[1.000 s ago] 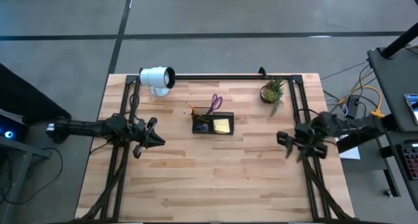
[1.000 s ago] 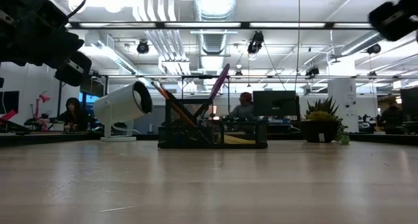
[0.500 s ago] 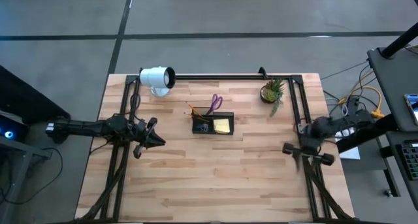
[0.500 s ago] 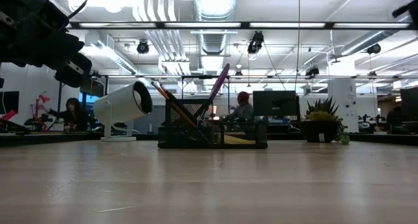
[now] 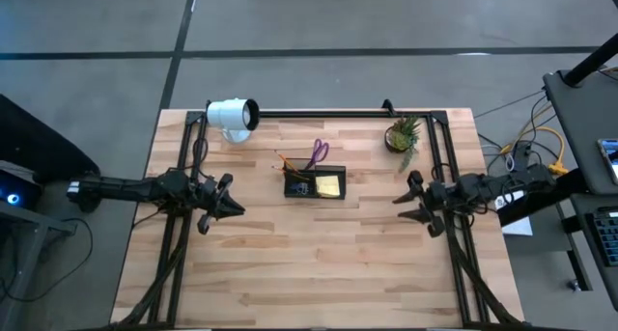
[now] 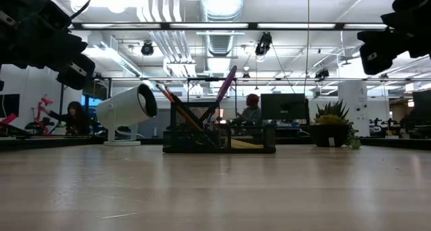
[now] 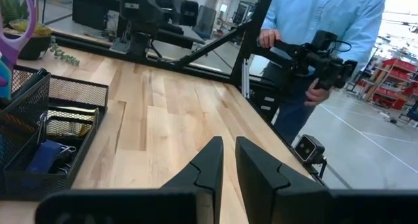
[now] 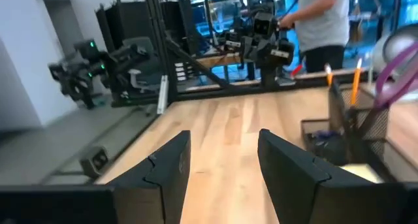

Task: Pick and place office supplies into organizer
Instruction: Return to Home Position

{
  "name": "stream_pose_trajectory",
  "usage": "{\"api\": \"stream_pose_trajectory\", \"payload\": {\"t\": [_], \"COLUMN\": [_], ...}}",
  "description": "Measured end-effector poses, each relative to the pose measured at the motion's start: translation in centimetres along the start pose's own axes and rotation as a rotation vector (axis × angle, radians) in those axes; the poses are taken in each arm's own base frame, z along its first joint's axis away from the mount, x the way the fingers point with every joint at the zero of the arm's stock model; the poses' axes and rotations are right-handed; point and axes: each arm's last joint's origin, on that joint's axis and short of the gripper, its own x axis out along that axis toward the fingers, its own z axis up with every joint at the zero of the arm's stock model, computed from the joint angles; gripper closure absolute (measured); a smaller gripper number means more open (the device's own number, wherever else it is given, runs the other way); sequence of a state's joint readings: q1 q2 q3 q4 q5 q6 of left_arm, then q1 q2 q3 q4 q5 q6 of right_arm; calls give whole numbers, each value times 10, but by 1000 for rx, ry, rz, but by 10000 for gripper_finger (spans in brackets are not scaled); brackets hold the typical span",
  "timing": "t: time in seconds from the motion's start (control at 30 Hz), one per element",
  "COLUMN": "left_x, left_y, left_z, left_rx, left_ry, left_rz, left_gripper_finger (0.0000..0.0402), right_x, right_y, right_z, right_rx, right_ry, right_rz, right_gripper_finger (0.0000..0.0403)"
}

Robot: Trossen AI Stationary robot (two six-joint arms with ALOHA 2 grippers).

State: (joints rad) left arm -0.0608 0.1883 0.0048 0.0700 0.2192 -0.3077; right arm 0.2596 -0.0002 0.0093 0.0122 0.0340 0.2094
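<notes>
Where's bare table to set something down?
Most of the wooden table is bare: the half away from the white cylindrical lamp, between both arms. Also the gaps from the dark mesh organizer to the left gripper and to the open right gripper. Crowded: the strip holding lamp, organizer and potted green plant.

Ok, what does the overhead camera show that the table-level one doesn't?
Only the high view: the sticky pad seen flat from above inside the organizer, and how far the left gripper and the open right gripper sit from it on either side. Only the low view: people and ceiling lights behind. Both: organizer, scissors, lamp, plant.
</notes>
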Motion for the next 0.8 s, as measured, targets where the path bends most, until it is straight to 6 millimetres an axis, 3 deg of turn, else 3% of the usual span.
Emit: {"api": "stream_pose_trajectory", "payload": {"t": [0.3, 0.8], "left_x": [0, 0], "left_y": [0, 0], "left_z": [0, 0], "left_rx": [0, 0], "left_ry": [1, 1], "left_rz": [0, 0], "left_gripper_finger": [375, 375], "right_x": [0, 2], "right_y": [0, 0], "right_z": [0, -2], "right_rx": [-128, -97], "right_ry": [3, 31], "right_rz": [4, -6], "right_gripper_finger": [236, 236]}}
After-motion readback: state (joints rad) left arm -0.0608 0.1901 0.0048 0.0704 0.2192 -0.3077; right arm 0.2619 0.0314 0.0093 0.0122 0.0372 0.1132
